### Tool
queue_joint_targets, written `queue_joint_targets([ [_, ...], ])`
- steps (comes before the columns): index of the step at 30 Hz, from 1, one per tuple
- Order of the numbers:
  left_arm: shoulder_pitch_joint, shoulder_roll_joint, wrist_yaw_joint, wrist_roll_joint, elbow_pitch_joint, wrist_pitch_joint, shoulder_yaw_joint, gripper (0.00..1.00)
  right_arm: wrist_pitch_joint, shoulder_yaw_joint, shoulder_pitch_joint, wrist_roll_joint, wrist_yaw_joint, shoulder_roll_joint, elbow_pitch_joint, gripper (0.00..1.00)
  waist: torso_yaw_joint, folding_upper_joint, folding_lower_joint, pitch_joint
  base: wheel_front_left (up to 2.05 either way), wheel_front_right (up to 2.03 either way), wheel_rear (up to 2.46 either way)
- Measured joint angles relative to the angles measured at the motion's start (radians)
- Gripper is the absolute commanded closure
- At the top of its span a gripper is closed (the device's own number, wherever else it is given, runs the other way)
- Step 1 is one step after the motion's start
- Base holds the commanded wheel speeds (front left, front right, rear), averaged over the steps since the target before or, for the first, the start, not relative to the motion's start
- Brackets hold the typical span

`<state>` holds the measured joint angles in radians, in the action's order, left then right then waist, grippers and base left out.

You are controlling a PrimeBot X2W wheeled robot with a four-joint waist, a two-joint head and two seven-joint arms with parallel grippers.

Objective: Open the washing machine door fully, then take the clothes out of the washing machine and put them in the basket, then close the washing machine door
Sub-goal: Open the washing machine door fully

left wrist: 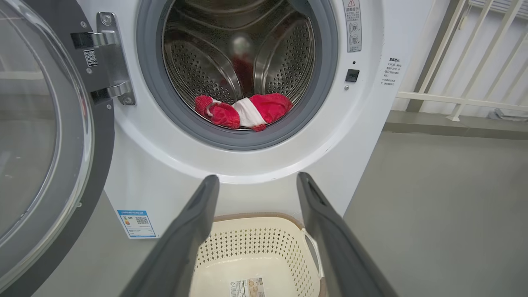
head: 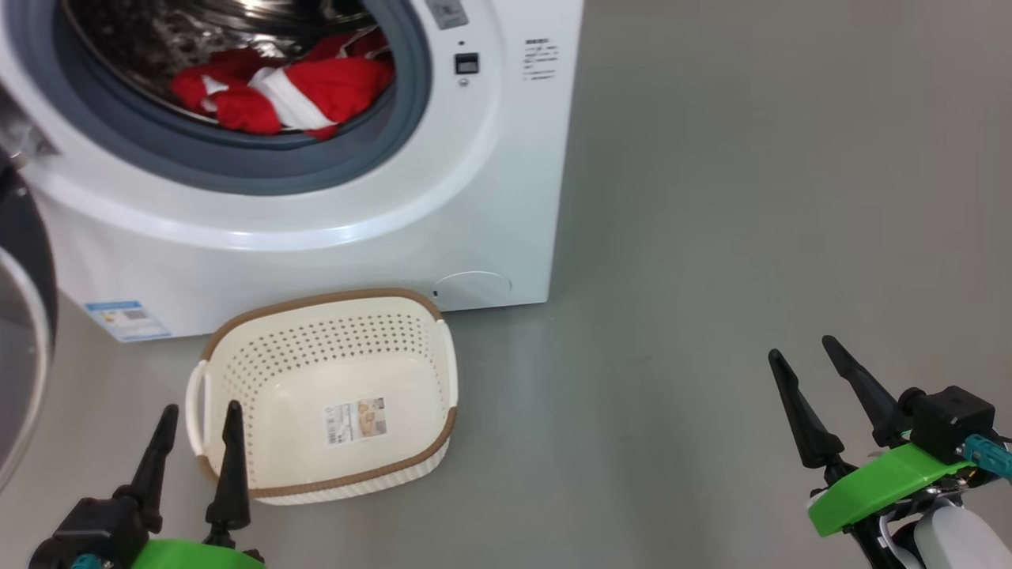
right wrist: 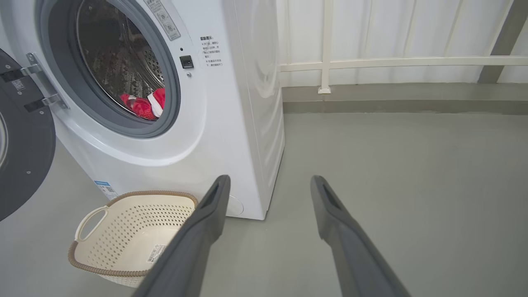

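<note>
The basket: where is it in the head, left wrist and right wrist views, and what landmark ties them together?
Head view: basket lower left of centre, on the floor before the washing machine.
Left wrist view: basket bottom centre, cut by the lower edge.
Right wrist view: basket lower left.
Shared landmark: blue sticker low on the machine's front, up-left of the basket.

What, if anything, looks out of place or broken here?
Nothing stands out. The washing machine door is open, the red clothes lie inside the washing machine, and the empty basket stands on the floor in front.
</note>
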<state>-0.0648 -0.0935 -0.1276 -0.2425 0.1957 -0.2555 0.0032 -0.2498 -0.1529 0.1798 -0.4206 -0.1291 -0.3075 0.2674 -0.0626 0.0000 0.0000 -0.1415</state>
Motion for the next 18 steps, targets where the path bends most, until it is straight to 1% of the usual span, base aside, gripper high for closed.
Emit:
queue_joint_targets([
  [7,0.001,-0.002,0.000,-0.004,-0.002,0.000,-0.007,0.00,0.000,0.015,-0.023,0.001,0.000,0.005,-0.004,0.00,-0.039,0.0000,0.0000,0.012,0.00,0.00,0.00],
  [18,0.001,-0.010,0.000,-0.007,-0.024,0.000,-0.003,0.00,0.000,0.030,-0.023,0.006,0.000,0.017,-0.013,0.00,-0.033,0.0000,0.0000,-0.002,0.00,0.00,0.00],
])
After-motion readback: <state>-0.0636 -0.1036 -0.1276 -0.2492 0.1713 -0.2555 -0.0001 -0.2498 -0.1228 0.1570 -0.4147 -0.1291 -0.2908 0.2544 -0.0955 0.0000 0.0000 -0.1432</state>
